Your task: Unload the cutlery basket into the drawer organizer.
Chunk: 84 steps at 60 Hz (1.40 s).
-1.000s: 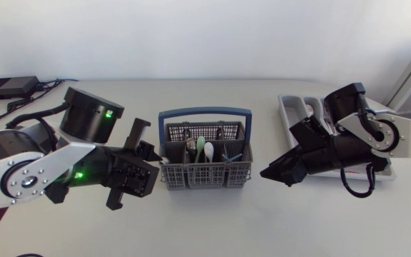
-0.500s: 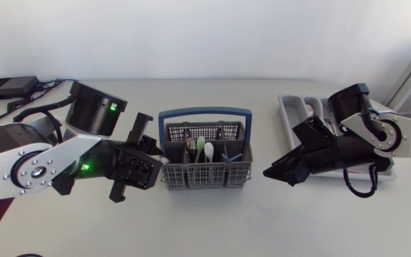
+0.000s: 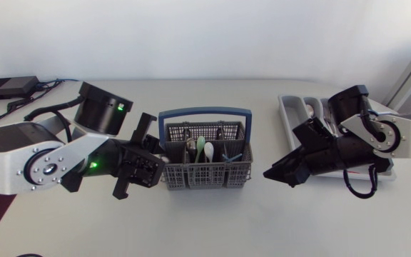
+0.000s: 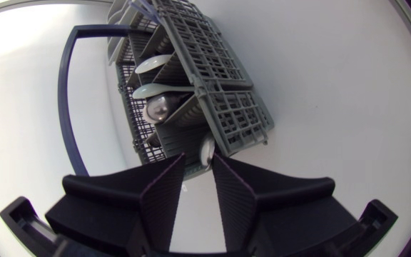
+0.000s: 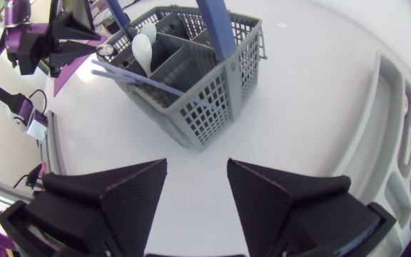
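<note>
The grey cutlery basket with a blue handle stands mid-table, holding a white spoon, a green spoon and thin blue pieces. My left gripper is at the basket's left end, open by a narrow gap. In the left wrist view a pale spoon bowl at the basket's corner sits just ahead of the left gripper. My right gripper hangs open and empty right of the basket. It faces the basket in its own view, where the right gripper shows wide apart.
The white drawer organizer lies at the back right, partly under my right arm, and its rim shows beside the right gripper. A black box with cables sits at the far back left.
My left gripper has moved right, up to the basket's left end. The right arm has barely shifted.
</note>
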{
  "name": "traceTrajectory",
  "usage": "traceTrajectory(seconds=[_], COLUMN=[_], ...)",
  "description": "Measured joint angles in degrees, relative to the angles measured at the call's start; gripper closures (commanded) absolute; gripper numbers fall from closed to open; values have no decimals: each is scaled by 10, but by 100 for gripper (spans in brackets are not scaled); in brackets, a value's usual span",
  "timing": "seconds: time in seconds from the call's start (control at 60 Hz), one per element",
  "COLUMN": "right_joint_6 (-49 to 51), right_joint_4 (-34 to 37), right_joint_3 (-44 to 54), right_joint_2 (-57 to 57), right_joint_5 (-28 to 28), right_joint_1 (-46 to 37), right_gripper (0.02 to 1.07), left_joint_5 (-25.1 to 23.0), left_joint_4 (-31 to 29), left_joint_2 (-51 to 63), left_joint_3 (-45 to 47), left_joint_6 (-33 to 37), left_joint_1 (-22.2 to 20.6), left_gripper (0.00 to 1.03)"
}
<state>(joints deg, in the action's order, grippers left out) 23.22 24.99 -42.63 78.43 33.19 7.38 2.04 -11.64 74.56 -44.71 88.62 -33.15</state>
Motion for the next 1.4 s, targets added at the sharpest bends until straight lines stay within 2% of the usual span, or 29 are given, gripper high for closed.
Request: traceTrajectory(seconds=[0.317,0.65,1.0,1.1,1.4], right_joint_6=[0,9,18,24,26], right_joint_4=[0,0,0,0,0], right_joint_3=[2,4,4,4,4], right_joint_2=[0,4,13,19,21], right_joint_5=[0,2,13,15,22], right_joint_1=[-1,-8,-19,-19,-26], right_gripper=[44,44,44,44,44], left_joint_5=[6,18,30,31,35], left_joint_4=[10,13,13,12,0], left_joint_2=[15,40,73,76,77], left_joint_3=[-7,-22,-46,-50,-76], left_joint_6=[14,32,43,46,61], left_joint_1=[-1,-22,-23,-23,-22], left_gripper=[72,73,89,99,100])
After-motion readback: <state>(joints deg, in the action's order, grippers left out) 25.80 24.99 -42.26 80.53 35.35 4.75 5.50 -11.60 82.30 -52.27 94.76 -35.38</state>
